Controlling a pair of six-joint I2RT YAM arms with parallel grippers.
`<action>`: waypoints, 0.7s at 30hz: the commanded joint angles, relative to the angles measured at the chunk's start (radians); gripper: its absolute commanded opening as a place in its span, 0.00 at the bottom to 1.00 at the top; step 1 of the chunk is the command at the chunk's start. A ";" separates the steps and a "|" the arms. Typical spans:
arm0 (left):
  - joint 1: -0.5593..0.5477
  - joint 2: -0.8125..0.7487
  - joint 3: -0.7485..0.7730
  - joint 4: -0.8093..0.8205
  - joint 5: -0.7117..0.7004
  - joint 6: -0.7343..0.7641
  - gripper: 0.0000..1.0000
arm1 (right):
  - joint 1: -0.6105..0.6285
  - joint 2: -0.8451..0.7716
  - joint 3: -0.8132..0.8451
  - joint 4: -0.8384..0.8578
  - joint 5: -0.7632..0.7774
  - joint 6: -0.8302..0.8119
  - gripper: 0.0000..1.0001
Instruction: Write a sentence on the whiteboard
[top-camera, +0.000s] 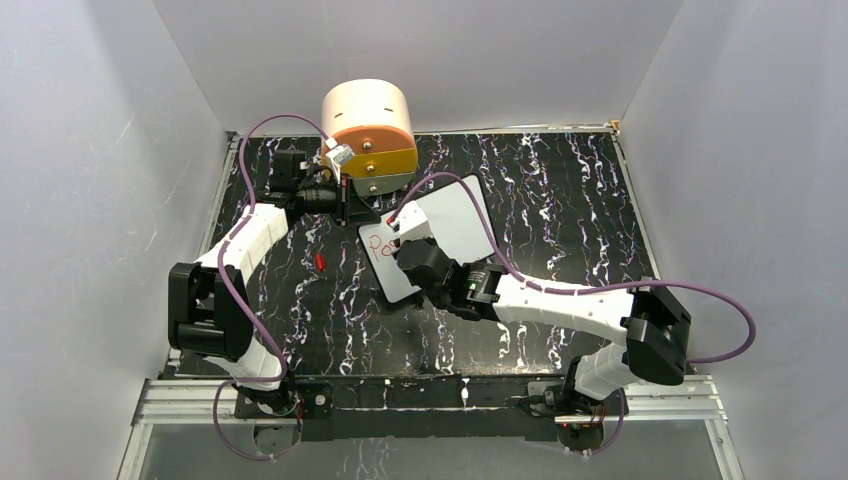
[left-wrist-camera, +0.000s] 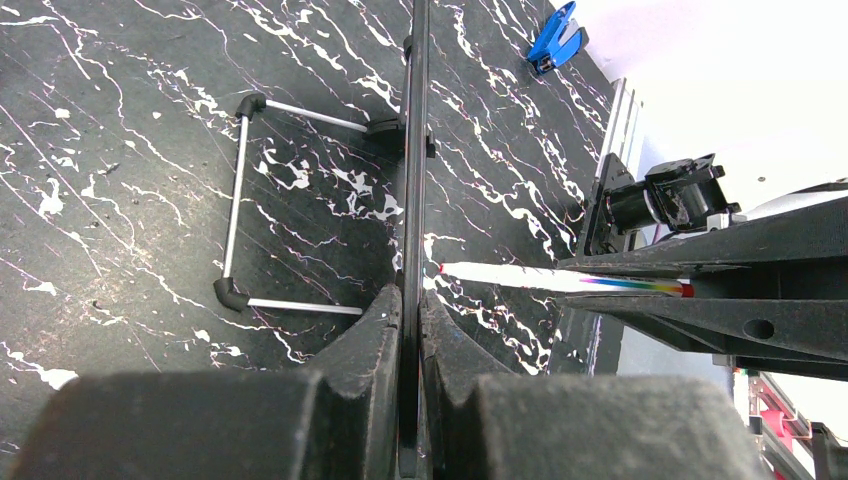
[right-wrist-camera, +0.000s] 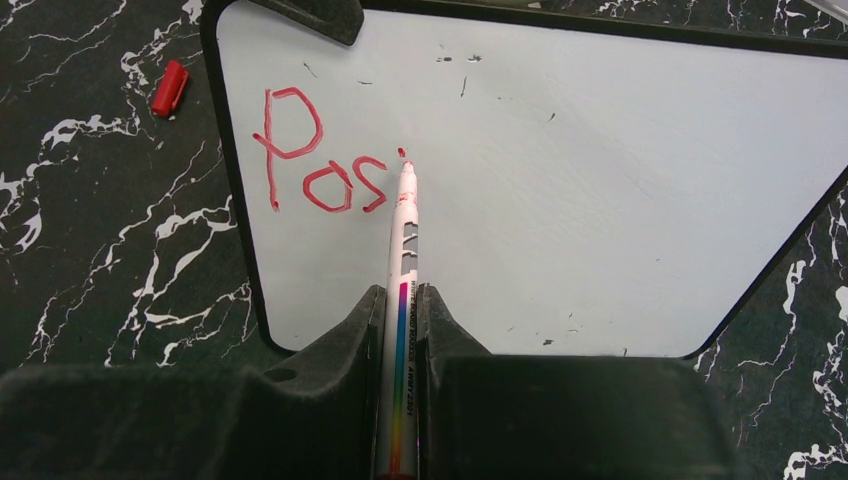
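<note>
Out on the left we have the left gripper (left-wrist-camera: 412, 300), its jaws pinched tight on the thin black rim of the whiteboard (right-wrist-camera: 600, 180), clamping the board's far-left corner. Its wrist camera catches the board edge-on, running straight up between the fingers. Beside that edge sits a white wire frame (left-wrist-camera: 238, 200) with black corners, possibly the board's stand, though we can't be sure from this angle. A small red cap (top-camera: 320, 261) lies on the black marbled table (top-camera: 560, 190), just left of the board and apart from it. Behind, the round drawer unit (top-camera: 368, 125) stands at the back edge, close to the board's far corner.

Moving to the middle, the whiteboard stands at a slant on the table between the two arms. The sentence (right-wrist-camera: 320, 165) so far reads "Pos" in red, with a single red dot just to its right. The marker (right-wrist-camera: 405, 250) has its tip right by that dot. On the right, the right gripper (right-wrist-camera: 402, 300) is clamped firmly around the marker's barrel, hovering in front of the board.
</note>
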 joint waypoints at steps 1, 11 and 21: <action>-0.008 0.006 -0.021 -0.054 -0.059 0.022 0.00 | -0.003 -0.014 0.011 0.009 -0.003 0.018 0.00; -0.008 0.006 -0.021 -0.054 -0.058 0.020 0.00 | -0.002 0.026 0.029 0.005 0.010 0.026 0.00; -0.008 0.008 -0.022 -0.056 -0.054 0.020 0.00 | -0.003 0.033 0.019 0.042 0.028 0.026 0.00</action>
